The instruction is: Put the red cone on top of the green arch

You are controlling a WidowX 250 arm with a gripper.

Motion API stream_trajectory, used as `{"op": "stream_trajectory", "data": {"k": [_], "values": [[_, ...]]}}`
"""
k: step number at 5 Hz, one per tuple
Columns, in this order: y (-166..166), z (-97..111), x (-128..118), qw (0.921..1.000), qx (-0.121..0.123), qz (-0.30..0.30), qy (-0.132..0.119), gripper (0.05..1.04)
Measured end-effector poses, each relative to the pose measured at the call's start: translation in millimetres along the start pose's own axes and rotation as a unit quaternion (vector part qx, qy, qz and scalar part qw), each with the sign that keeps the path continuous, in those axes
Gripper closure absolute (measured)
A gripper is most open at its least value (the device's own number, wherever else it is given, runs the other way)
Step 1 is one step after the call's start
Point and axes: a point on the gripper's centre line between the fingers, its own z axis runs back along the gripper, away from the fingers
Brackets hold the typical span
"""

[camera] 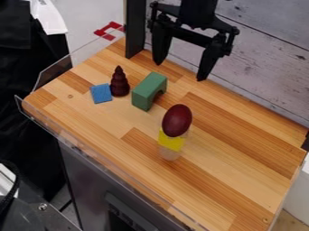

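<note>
My gripper (183, 67) hangs open over the back of the wooden table, its two black fingers apart with nothing between them. The dark red cone (119, 83), ridged and pointed, stands upright on the table left of centre. Just to its right is the green arch (149, 91), its opening facing right and down towards the table. The cone and arch stand a small gap apart. Both lie below and to the left of my gripper in the view.
A blue block (101, 93) lies close by the cone's left side. Nearer the middle, a dark red egg shape (177, 120) sits above a yellow block (170, 141), with a pale wooden piece (170, 154) below. A clear rim (55, 128) edges the table (235, 168); a dark post (135, 29) stands behind.
</note>
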Motion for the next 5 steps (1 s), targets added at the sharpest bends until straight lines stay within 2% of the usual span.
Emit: {"op": "stream_trajectory", "data": {"k": [1, 2, 3, 5], "values": [[0.0, -9.0, -1.7, 0.9999, 0.004, 0.0, 0.016, 0.083], [4.4, -10.4, 1.9, 0.9999, 0.001, 0.001, 0.011, 0.083], [14.1, -9.9, 7.8, 0.9998, -0.013, 0.017, 0.0, 0.083], [49.4, -6.8, 15.2, 0.9975, -0.031, 0.059, -0.023, 0.083]]}}
